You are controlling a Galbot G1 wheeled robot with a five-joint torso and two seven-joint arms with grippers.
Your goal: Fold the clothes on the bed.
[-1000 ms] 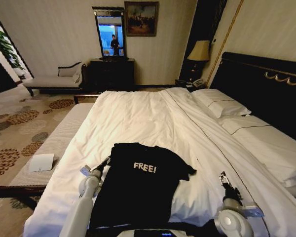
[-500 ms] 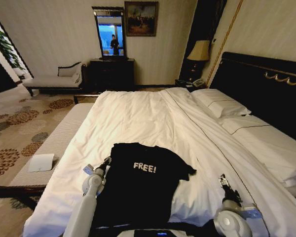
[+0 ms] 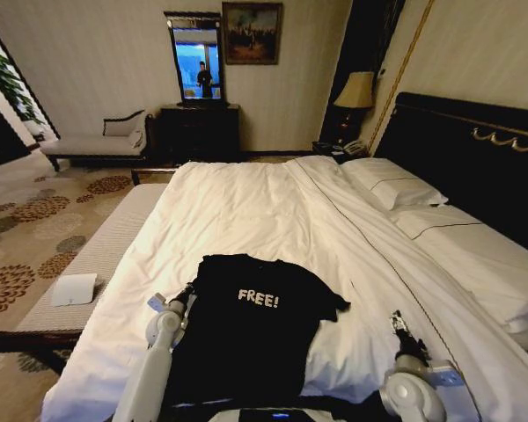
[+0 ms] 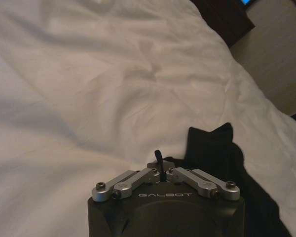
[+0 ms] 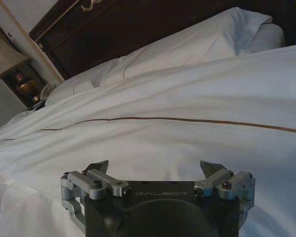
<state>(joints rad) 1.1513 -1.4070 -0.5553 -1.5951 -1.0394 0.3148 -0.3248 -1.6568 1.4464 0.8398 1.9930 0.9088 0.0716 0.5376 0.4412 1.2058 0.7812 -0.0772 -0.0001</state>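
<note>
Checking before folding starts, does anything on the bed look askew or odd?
The T-shirt lies flat, lettering up, slightly skewed, with its left sleeve bunched. The left gripper sits at its left sleeve, fingers shut; the right gripper hovers open over the duvet.

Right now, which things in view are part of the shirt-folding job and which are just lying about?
Part of the job:
black FREE! T-shirt
bed
left gripper, shut, at the shirt's left sleeve
right gripper, open, above the duvet

Just lying about:
pillows
white flat object on the bedside bench
table lamp
chaise

The bed [image 3: 246, 207] carries the black T-shirt [image 3: 246, 330] and pillows [image 3: 392, 185].
</note>
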